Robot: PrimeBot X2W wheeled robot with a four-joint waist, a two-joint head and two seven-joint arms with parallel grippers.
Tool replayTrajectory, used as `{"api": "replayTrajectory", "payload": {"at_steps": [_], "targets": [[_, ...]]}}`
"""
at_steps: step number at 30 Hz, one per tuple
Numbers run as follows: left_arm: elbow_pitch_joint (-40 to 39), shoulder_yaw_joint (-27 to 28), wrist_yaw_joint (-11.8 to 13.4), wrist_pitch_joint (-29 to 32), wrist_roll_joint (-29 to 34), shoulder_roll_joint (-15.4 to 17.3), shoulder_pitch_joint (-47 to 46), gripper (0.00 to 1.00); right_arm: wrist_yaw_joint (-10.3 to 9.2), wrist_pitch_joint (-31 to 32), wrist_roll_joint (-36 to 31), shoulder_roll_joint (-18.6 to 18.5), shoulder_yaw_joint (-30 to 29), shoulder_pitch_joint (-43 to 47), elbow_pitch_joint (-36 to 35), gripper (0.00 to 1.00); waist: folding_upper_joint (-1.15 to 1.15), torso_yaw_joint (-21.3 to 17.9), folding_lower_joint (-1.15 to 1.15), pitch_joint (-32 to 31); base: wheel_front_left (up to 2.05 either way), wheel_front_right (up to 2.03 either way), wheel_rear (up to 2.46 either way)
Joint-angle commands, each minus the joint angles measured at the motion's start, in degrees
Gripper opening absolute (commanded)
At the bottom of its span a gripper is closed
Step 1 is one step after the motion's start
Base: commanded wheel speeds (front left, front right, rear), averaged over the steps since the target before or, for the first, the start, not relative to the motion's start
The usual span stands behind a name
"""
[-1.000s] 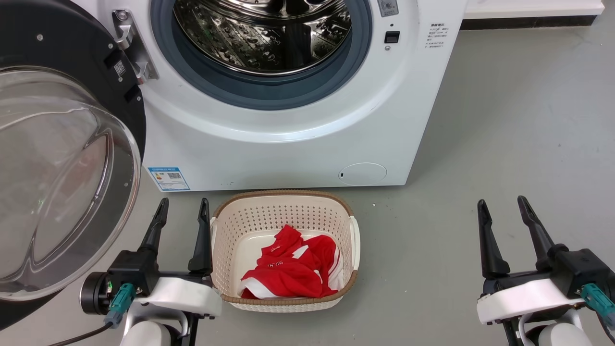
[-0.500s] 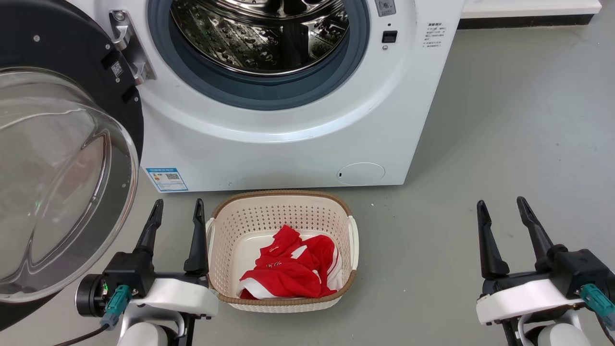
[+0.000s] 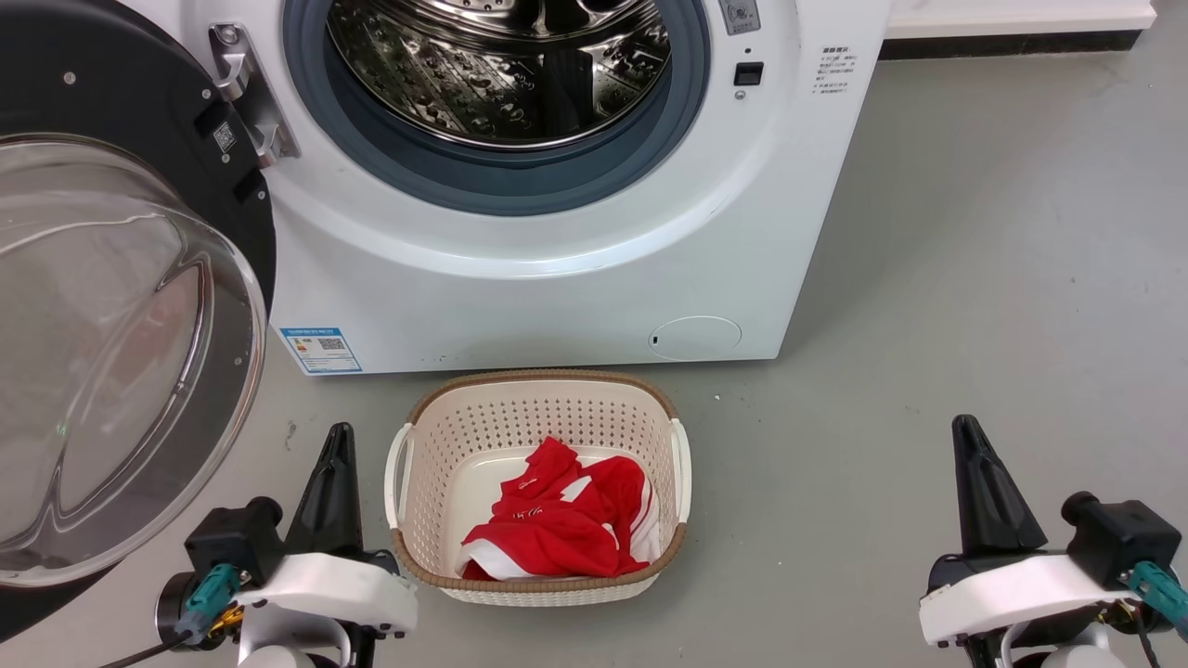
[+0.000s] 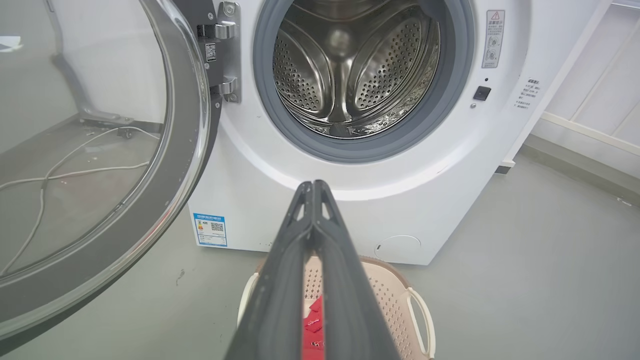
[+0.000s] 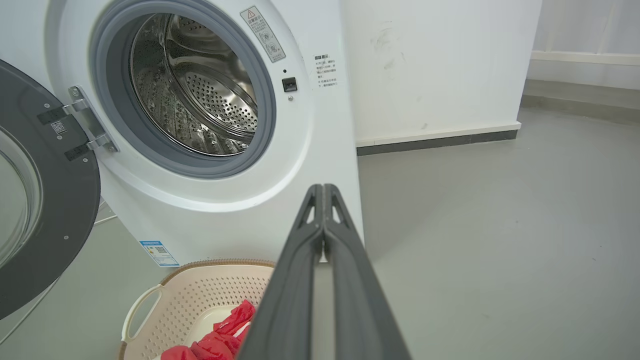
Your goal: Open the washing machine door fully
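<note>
Pressed together and holding nothing, the left gripper (image 3: 337,441) sits low at the left, fingers pointing up toward the machine. The large round glossy black washing machine door (image 3: 121,325) with its bulging clear glass bowl lies to the left of that gripper and just ahead of it. It is swung out on the steel hinge (image 3: 246,93) at the left side of the white washing machine (image 3: 520,297), its inner face turned toward the robot. The door's round plane stands upright, and its free edge runs off the left of the head view. From the left wrist, the door's rim (image 4: 195,150) curves down just left of the closed fingers (image 4: 313,210).

The left arm is clearly the nearer one. If more swing is wanted, it would probably be a push on the door's inner face, leftward and back. Beyond the glass, loose cables (image 4: 75,170) lie on the floor, though they look low enough not to block it.

Right of the left gripper stands the cream perforated plastic basket (image 3: 538,376) holding a red garment (image 3: 557,520), close enough to limit any rightward sweep. The bare steel drum (image 3: 501,65) shows above it. Far right, the right gripper (image 3: 972,431) is likewise closed and empty, well apart from the door, with open grey floor (image 3: 974,260) around it.
</note>
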Motion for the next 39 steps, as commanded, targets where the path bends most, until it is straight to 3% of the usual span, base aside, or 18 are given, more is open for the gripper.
{"api": "replayTrajectory", "payload": {"at_steps": [1, 39], "targets": [[-0.69, 0.48, -0.27, 0.57, -3.05, 0.13, -1.15, 0.00, 0.00, 0.46, 3.40, -0.48, 0.04, -0.88, -0.54, 0.00, 0.00, 0.02, 0.00, -0.08, 0.00, 0.00, 0.00], [0.50, 2.43, -1.98, 8.75, -37.19, 0.07, -1.31, 0.00, -0.02, 7.57, 39.70, -1.82, -0.62, -2.55, 2.06, 0.00, 0.00, 0.34, 0.00, -1.73, 0.00, 0.00, 0.00]]}}
